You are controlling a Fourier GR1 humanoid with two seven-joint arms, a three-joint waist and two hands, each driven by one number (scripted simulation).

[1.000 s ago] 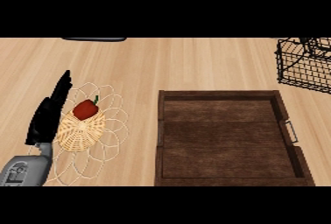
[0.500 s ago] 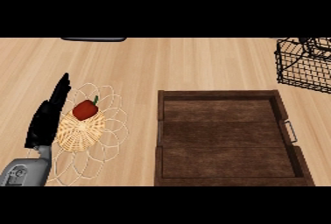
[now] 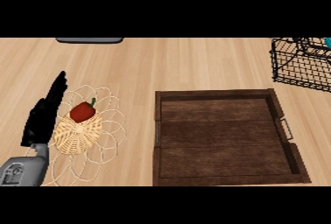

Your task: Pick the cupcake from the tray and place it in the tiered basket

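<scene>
Partly cut off, the tiered basket (image 3: 298, 65) sits top-right; left hand (image 3: 40, 121) rests straight-fingered.

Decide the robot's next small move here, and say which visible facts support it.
Probably no reach: leave the left hand open at the left edge. The wooden tray holds no cupcake, and something teal, possibly the cupcake though too little shows to tell, sits inside the black wire basket at the top right. The right hand is out of view.
</scene>
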